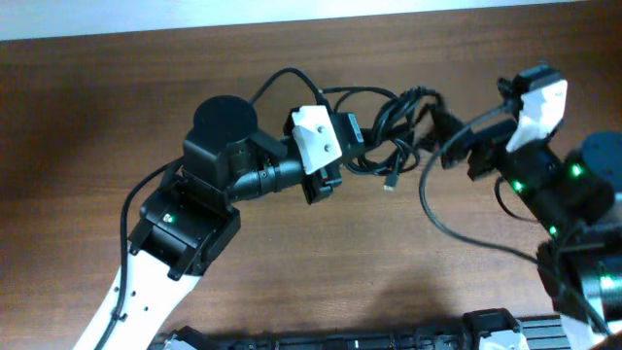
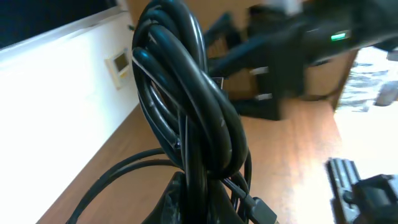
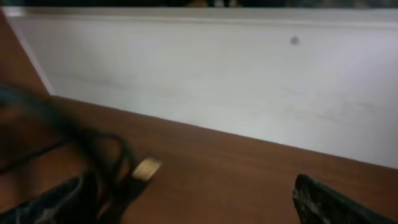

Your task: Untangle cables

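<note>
The cables (image 1: pixel 400 124) form a black looped bundle at the far middle of the table. My left gripper (image 1: pixel 358 136) is shut on the bundle's left side. In the left wrist view the cables (image 2: pixel 186 106) rise in thick loops from between my shut fingers (image 2: pixel 219 202), and a small plug (image 2: pixel 262 210) hangs beside them. My right gripper (image 1: pixel 445 141) stands wide open at the bundle's right edge, holding nothing. In the right wrist view, that gripper (image 3: pixel 189 186) frames bare table, with blurred cords (image 3: pixel 93 155) and a gold plug end (image 3: pixel 147 168) by its left finger. Another plug (image 1: pixel 390 182) dangles below the bundle.
A black cord (image 1: pixel 432 209) loops from the right gripper back toward the right arm's base (image 1: pixel 583 243). A white wall (image 3: pixel 249 81) borders the table's far edge. A black rail (image 1: pixel 389 338) runs along the front edge.
</note>
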